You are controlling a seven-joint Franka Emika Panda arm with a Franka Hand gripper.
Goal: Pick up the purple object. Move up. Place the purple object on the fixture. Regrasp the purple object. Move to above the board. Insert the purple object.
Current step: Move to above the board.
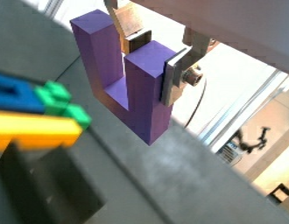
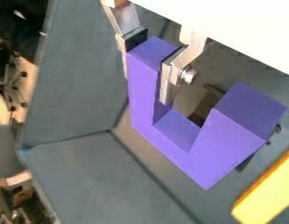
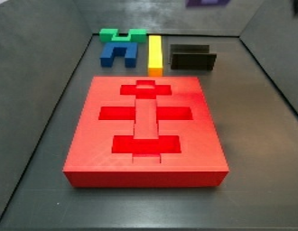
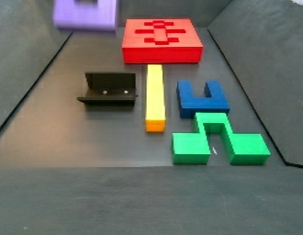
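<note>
In both wrist views the hand showed two flat silver finger plates, each backed by a dark pad on its inner face. One finger was a bright, thin metal strip with squared edges. A round silver screw head sat on the outer side of that plate. The other finger looked paler, with a tan, brownish tint near its top.
</note>
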